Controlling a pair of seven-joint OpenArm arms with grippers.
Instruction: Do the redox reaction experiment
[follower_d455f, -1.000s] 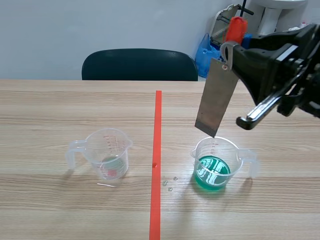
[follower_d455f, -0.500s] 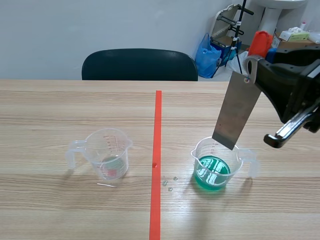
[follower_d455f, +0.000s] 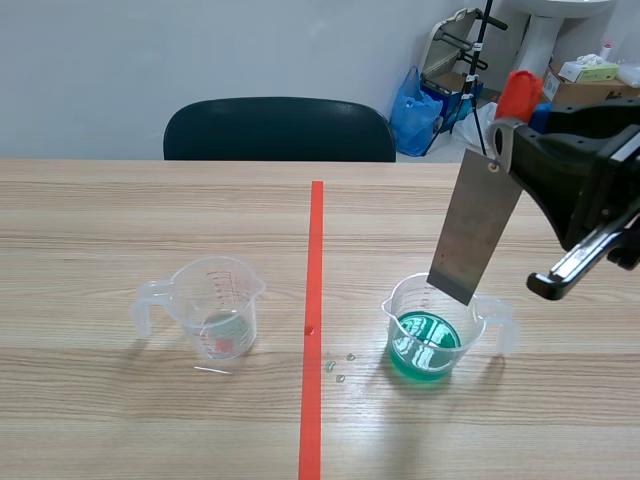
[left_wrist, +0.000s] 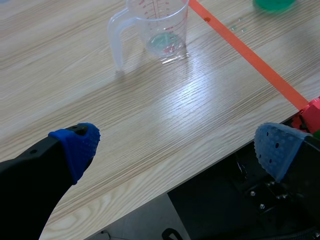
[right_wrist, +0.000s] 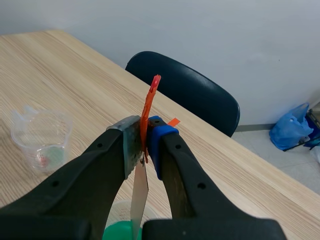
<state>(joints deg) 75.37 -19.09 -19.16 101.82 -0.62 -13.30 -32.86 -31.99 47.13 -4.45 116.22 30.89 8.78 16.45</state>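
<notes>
Clamping metal strip (follower_d455f: 475, 225) in right gripper (right_wrist: 142, 145), poised over green beaker (follower_d455f: 432, 330) (clear of the liquid); keeping left gripper (left_wrist: 175, 147) spread wide. Dipping seemingly yet to come.

Right pincer (right_wrist: 144, 137) clamps orange-red tab (right_wrist: 150, 97); metal strip (right_wrist: 139, 192) hangs beneath, over green-liquid cup (right_wrist: 122, 231). Clear cup (right_wrist: 42, 140) on worktop (right_wrist: 75, 75), dark chair (right_wrist: 190, 92) beyond.

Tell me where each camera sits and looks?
Scene: between the arms, facing across the table to the chair; right hand holds the strip above the green cup.
Left wrist: on left arm, down past open left hand at clear cup.
Right wrist: on right arm, past its hand toward the chair.
Shared: clear cup, all three.
</notes>
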